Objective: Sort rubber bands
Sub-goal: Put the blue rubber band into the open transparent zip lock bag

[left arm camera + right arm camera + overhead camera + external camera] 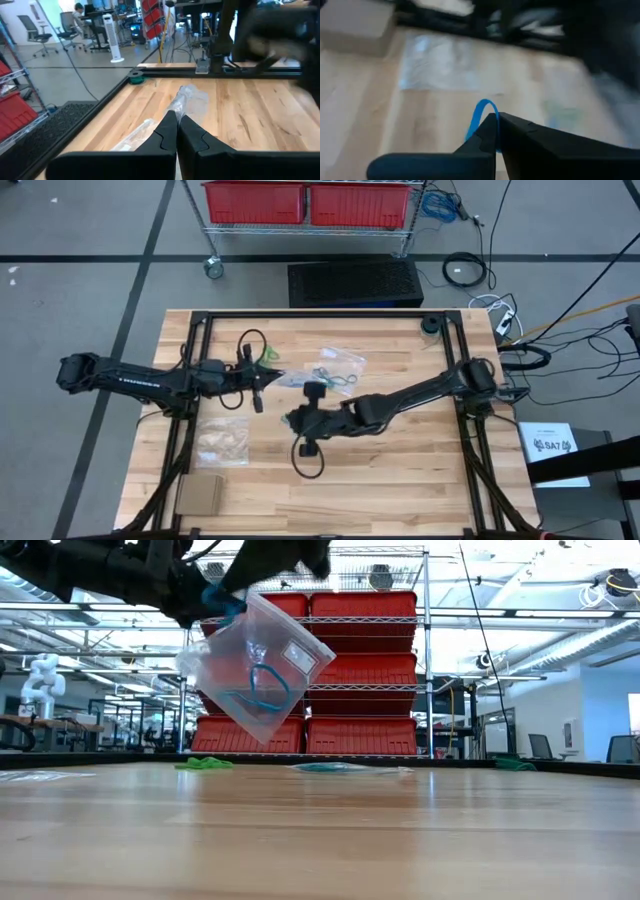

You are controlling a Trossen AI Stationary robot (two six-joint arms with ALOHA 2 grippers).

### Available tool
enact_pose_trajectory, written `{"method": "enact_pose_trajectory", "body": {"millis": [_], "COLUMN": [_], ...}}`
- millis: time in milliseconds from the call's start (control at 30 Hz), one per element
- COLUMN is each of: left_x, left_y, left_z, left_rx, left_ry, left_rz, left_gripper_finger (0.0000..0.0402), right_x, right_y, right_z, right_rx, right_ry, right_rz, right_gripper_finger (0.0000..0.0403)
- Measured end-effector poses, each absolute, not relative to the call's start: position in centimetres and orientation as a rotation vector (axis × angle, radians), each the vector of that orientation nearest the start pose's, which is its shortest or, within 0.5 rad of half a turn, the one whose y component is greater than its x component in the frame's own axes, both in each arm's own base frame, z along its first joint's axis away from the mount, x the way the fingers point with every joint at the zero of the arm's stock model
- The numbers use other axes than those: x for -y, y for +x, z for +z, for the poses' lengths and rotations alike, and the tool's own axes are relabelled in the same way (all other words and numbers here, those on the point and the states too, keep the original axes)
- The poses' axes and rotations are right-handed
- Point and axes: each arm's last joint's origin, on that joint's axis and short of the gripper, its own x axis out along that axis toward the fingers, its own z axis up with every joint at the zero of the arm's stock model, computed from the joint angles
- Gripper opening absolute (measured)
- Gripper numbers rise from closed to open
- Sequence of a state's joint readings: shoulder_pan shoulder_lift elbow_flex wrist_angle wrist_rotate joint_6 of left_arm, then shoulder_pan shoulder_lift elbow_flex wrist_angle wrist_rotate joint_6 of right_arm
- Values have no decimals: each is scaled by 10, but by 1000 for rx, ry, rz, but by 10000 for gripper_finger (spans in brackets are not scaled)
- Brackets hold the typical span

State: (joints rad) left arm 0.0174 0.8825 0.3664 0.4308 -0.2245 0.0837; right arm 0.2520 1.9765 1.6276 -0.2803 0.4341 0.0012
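Note:
My left gripper (268, 378) points level over the table's middle, shut on a clear plastic bag (265, 660) that holds blue rubber bands (262, 690). My right gripper (292, 420) hovers just nearer the table's front edge, shut on a single blue rubber band (480, 116). Green rubber bands (268, 358) lie loose on the wood beyond the left gripper. A second clear bag (338, 370) with grey-teal bands lies flat to the right of them. A third clear bag (222, 442) lies flat at the near left. My left gripper pinches the clear bag's edge (179, 106) between its two fingers, coming at it level from the table's left. The bag hangs tilted below and beyond the fingers, clear of the table. My right gripper pinches the blue rubber band between its fingertips (490, 131), slanting down. A loop of the band (481, 111) stands out past the tips, clear of the table.
A flat cardboard box (200, 495) lies at the near left corner. A small black round object (430, 325) sits at the far right. Black cables loop by both wrists (308, 462). A shelf with red bins (365, 660) stands behind the table.

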Motion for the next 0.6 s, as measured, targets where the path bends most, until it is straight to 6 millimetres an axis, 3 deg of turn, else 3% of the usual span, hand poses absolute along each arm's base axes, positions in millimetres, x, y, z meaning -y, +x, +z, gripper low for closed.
{"method": "enact_pose_trajectory", "body": {"millis": [133,233,600], "left_x": [-9,-9,-9], "left_y": [191,191,191], "left_z": [231,231,231], "left_rx": [-86,-87,-85], "left_ry": [90,90,87], "left_rz": [216,215,201], "left_gripper_finger": [0,0,0], "right_x": [-96,-92,-78], "right_y": [425,416,414], "right_z": [294,307,312], "right_rx": [-533,-514,-515], "right_ry": [-260,-309,-420], "right_rz": [-310,-422,-635], "right_gripper_finger": [0,0,0]}}
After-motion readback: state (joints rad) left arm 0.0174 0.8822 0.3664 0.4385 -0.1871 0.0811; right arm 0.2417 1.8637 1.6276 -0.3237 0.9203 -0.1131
